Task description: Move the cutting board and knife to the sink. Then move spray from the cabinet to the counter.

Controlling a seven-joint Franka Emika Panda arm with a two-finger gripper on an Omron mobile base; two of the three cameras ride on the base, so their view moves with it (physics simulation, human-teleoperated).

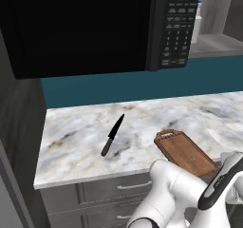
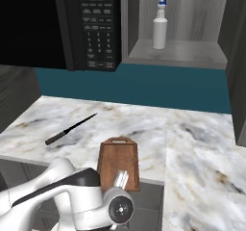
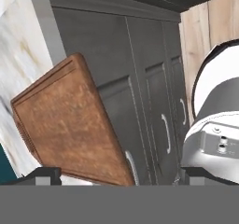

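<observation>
Left base view shows the marble counter (image 1: 156, 110) running under the black microwave (image 1: 85, 27), with the knife (image 1: 112, 135) lying flat on it, its point aimed toward the teal back wall (image 1: 142, 82) and its handle toward the front edge. To the knife's right and well apart from it sits the cutting board (image 1: 185, 152), angled across the counter with its handle cut-out at the far end and its near end reaching out past the counter's front edge, where the robot's white arm covers part of it. From the right base view the board (image 2: 118, 161) again overhangs the edge above the grey drawers, and the knife (image 2: 70, 129) lies off to its left. Up in the cabinet (image 2: 178, 52), beside the microwave (image 2: 62, 23), the spray (image 2: 160, 28) stands upright on the shelf, near its left side. The gripper (image 2: 121, 179) hangs low in front of the counter edge, just at the board's near end. In the hand view its two dark fingertips (image 3: 44, 174) stand spread wide apart at the bottom of the picture, with nothing between them; the cutting board (image 3: 70, 125) looms just beyond them, jutting over the grey drawer fronts (image 3: 140, 111), and I cannot tell whether either tip touches it.
</observation>
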